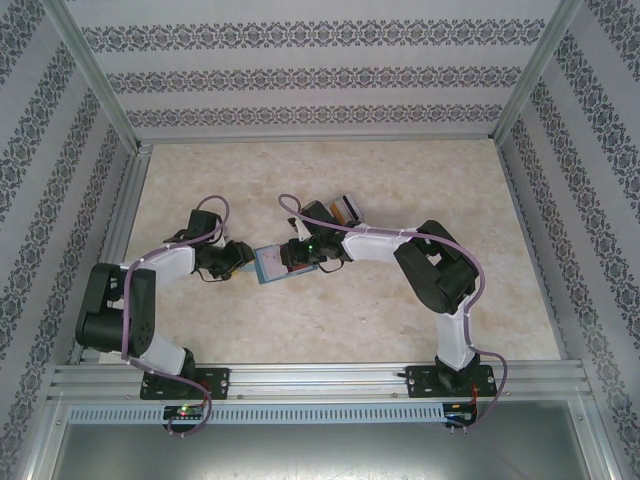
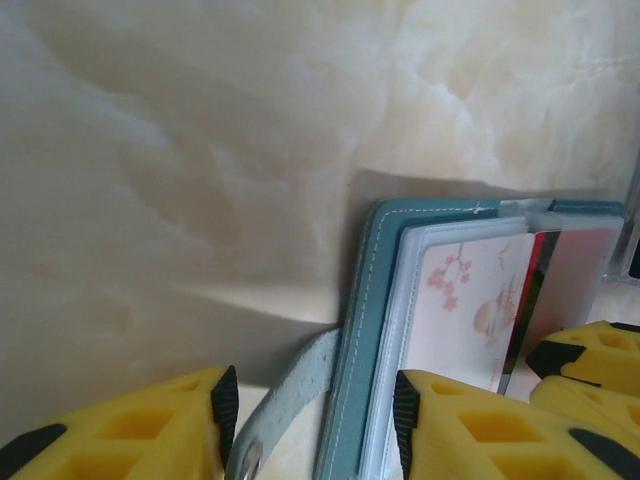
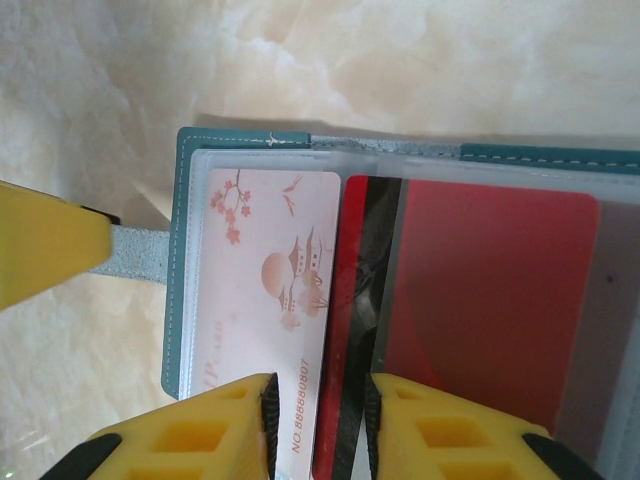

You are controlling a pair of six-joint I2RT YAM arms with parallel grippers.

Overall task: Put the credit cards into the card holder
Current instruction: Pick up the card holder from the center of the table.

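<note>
Recorded yellow-fingered right gripper (image 3: 318,400) narrowly parted, grip unclear, over white blossom-printed card (image 3: 255,290) and red plastic card (image 3: 480,300) sleeved in teal book-like card holder (image 3: 230,138) on marbled tabletop (image 1: 400,180); left gripper (image 2: 312,400) released astride cover (image 2: 355,330); judged insertion step, seating push next.

Black-and-white arms (image 1: 375,243) carry mauve cables (image 1: 126,310); jaws are yellow with black pads (image 2: 226,400).

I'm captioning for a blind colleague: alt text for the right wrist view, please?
An open teal card holder shows a pale blossom-print card in its left sleeve and a red card in its right. The right gripper, yellow-fingered, straddles where they meet.
</note>
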